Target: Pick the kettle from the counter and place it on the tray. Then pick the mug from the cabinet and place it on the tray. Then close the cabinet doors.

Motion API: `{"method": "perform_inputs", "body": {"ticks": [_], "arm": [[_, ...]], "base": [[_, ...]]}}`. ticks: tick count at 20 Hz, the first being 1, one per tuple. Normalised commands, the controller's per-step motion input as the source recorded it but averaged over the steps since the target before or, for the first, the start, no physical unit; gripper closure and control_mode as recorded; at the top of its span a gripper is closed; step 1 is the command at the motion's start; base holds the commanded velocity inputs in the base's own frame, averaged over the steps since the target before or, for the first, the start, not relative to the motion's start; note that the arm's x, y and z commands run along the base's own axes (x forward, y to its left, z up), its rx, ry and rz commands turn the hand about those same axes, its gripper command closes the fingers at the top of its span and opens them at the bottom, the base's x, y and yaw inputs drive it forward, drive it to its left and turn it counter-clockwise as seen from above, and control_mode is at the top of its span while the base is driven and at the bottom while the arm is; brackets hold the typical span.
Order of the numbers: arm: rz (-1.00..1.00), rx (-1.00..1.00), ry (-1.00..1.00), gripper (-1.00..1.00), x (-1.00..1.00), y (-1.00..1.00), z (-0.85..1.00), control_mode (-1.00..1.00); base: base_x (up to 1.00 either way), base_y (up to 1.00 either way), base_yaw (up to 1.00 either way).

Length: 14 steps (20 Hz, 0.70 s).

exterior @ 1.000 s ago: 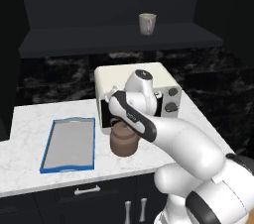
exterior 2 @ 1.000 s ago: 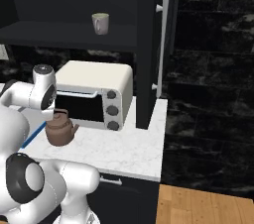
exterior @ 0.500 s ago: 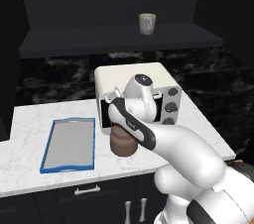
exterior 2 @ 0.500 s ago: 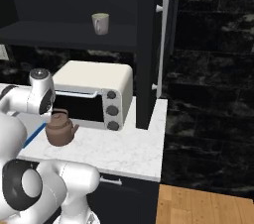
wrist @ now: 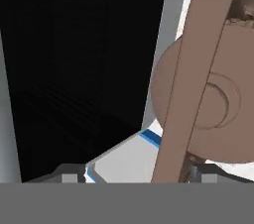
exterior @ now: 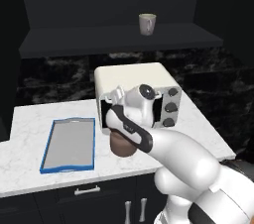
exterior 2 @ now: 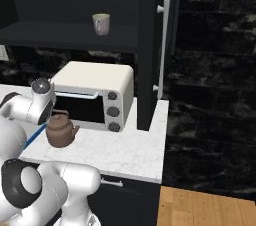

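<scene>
Fingers: the two dark tips sit at the bottom of the hand view, one at the left (wrist: 69, 172) and one at the right, with the kettle's hoop handle (wrist: 191, 84) rising close beside the right one. They are not pinching the hoop yet but standing apart around it.
Gripper: the gripper (wrist: 134, 173) is down over the kettle; compared with a moment ago the hand has dropped lower and the jaws are still wide open, so a grasp looks to be under way, not finished.
Kettle: the kettle (exterior 2: 61, 130) stands upright on the counter (exterior 2: 135, 152), right in front of the toaster oven (exterior 2: 95, 95), spout to the right, along the oven's front. It has not shifted from where it stood a second ago and shows no sign of lifting.
Arm: the white arm (exterior: 163, 143) reaches forward over the kettle, whose brown base (exterior: 121, 147) peeks out beneath the wrist in the left base view.
Tray: the tray (exterior: 69, 144) lies flat on the counter, apart from the kettle on its left in that view, with nothing on it.
Mug: the mug (exterior: 147, 24) waits on the shelf of the cabinet (exterior: 119, 37).
Cabinet doors: a door (exterior 2: 167, 45) stands swung open at the right.
Meaning for the task: I judge the first pick is just being made; the carry to the tray, the mug and the doors are all ahead.
</scene>
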Motion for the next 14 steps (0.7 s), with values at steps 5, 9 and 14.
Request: {"method": "perform_inputs", "body": {"ticks": [5,9,14], "arm": [[-0.08,0.22,-0.02,-1.0,0.31,-0.24,-0.95,-1.0],[-0.08,0.14,-0.03,1.0,0.07,-0.38,-1.0,-1.0],[-0.09,-0.01,0.04,1.0,-0.1,-0.32,-0.42,-1.0]], "base": [[0.0,0.0,0.0],[0.0,0.0,0.0],[0.0,0.0,0.0]]}}
